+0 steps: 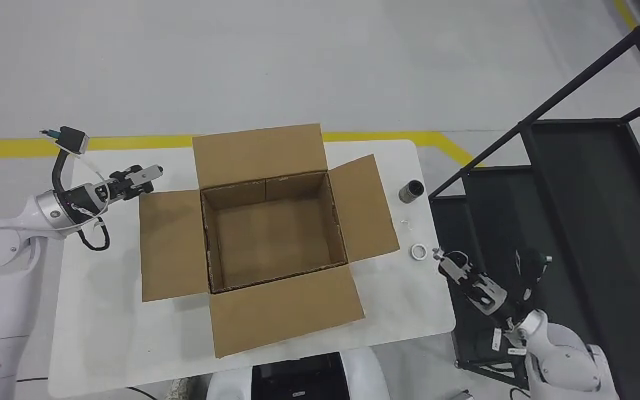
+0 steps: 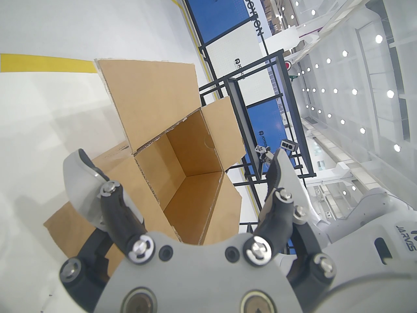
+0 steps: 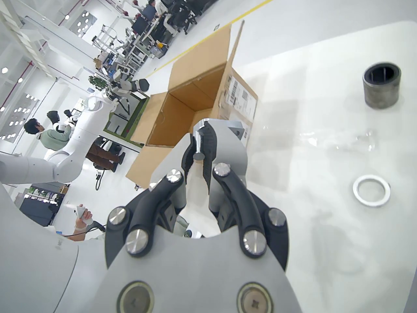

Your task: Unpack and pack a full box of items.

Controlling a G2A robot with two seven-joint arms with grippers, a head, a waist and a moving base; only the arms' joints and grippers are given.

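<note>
An open cardboard box (image 1: pixel 260 155) stands in the middle of the white table (image 1: pixel 100 300) with all flaps folded out and nothing inside. The box (image 2: pixel 156 99) lies ahead of my left gripper (image 2: pixel 179 171), which hangs open and holds nothing, off the box's left flap (image 1: pixel 152 175). My right gripper (image 1: pixel 452 262) sits at the table's right edge, fingers shut on a small metal part (image 3: pixel 198 151), with the box (image 3: pixel 198 66) beyond. A dark metal cylinder (image 1: pixel 411 189) (image 3: pixel 381 85) and a flat metal ring (image 1: pixel 415 252) (image 3: pixel 355 191) lie on the table right of the box.
A black metal rack (image 1: pixel 560 200) stands close against the table's right side. A yellow line (image 1: pixel 150 143) runs along the floor behind the table. Bare table surface lies left of the box and along the front edge.
</note>
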